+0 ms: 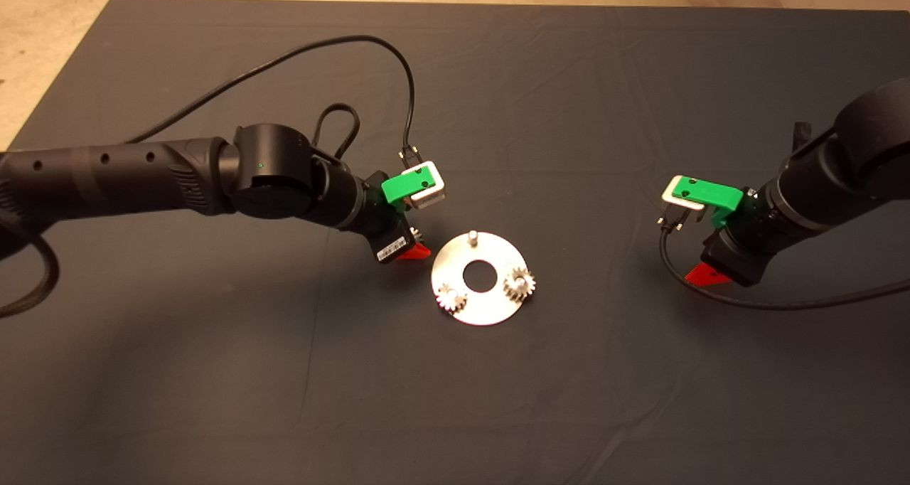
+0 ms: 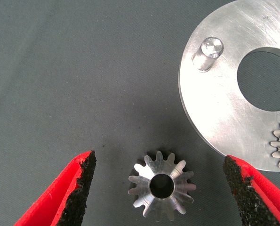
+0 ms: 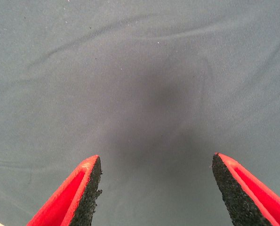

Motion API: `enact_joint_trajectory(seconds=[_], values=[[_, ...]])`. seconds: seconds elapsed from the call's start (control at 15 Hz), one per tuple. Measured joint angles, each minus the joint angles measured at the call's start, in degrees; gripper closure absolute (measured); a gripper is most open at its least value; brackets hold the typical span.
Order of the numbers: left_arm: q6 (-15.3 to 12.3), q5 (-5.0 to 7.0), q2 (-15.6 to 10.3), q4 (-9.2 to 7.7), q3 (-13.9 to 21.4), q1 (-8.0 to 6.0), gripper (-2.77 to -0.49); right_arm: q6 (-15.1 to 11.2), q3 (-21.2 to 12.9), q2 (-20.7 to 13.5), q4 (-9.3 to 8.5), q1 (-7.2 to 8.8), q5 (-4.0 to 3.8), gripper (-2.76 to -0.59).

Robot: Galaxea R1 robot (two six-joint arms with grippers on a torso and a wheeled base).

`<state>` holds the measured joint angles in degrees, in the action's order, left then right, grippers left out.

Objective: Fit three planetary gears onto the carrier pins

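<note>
Key relation: the loose third gear (image 2: 162, 184) lies flat on the mat (image 1: 213, 371) between the two spread fingers of the left pincer (image 2: 161, 188), touching neither pad; a straight closing would catch it across its teeth, I judge.
Direction to target: in the left wrist view the bare pin (image 2: 208, 52) stands beyond the gear, on the left rim of the disc (image 2: 215, 108); the gear itself lies just beside the disc, off its edge.
Long axis: the gear has none to speak of; its bore points straight up, in line with the upright pin.
Nearer arm: the left pincer (image 1: 414, 249), just left of the disc (image 1: 483, 313) in the head view; the right pincer (image 1: 707, 275) waits well apart on the right.
Left pincer state: spread wide, holding nothing.
Right pincer state: spread as well (image 3: 156, 190), only bare mat between its fingers.
Gear look: small, silvery, machined teeth with bright flanks, dark centre hole.
Seated gears: two already on pins, one near-left (image 1: 451, 299), one on the right (image 1: 519, 283) of the central hole.
Progress: two of three installed by my reading; the far pin (image 1: 470, 237) is empty.
Counter: covered by the dark mat, slightly creased.
</note>
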<state>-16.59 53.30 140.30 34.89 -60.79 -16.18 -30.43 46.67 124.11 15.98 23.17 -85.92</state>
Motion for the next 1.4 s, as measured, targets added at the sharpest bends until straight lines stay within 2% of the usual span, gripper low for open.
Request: enact_joint_trajectory(seconds=[0.2, 0.33, 0.53, 0.93, 1.07, 1.13, 1.4], values=[[0.0, -1.17, -0.5, -0.01, 0.0, 0.41, -1.9, 0.0, 0.0, 0.0, 0.0, 0.0, -0.7, -1.74], [0.0, -2.5, -0.6, -0.02, 0.0, 1.24, -1.9, 0.0, 0.0, 0.0, 0.0, 0.11, -1.12, -1.74], [0.0, -3.96, -1.1, -0.04, 0.0, 2.4, -1.9, 0.0, 0.0, 0.1, 0.0, 0.96, -1.16, -1.74], [0.0, -5.3, -1.7, 0.0, 0.0, 2.39, -1.9, 0.0, 0.0, 0.5, 0.0, 0.94, -1.43, -1.74], [0.0, -6.0, -1.9, 0.0, 0.0, 2.86, -1.9, 0.0, 0.0, 0.5, 0.0, 0.94, -1.48, -1.74], [0.0, -6.89, -2.1, 0.0, 0.0, 3.3, -1.9, 0.0, 0.0, 0.5, 0.0, 0.94, -1.49, -1.74], [0.0, -7.55, -2.1, -0.02, -0.4, 3.64, -1.9, 0.0, 0.0, 1.2, 0.0, 0.94, -1.49, -1.74]])
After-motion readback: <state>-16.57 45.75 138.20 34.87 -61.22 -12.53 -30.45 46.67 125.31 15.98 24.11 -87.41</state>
